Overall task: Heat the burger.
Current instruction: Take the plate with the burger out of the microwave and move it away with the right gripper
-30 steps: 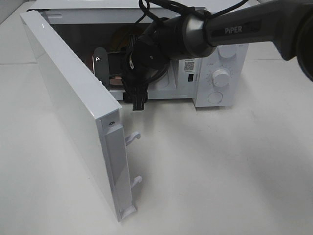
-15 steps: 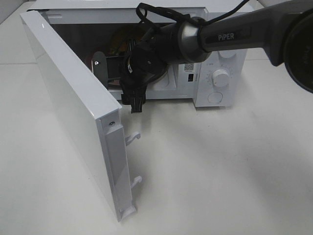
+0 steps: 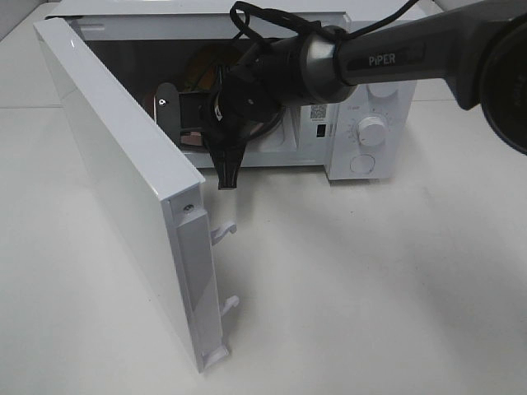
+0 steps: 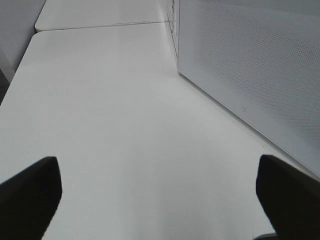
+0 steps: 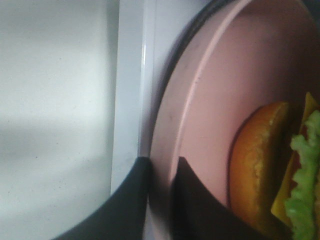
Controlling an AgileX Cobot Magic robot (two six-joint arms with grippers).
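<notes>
One white table (image 3: 370,280) bears the open microwave (image 3: 362,107)

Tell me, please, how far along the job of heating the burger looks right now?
Done: the microwave door stands open and the burger sits on its pink plate inside. In hand: the right gripper has its fingers on either side of the plate's rim at the oven's mouth. The left gripper is open, idle. Left: pulling the plate out of the oven.

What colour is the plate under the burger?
Pink plate, clearest in the right wrist view.
</notes>
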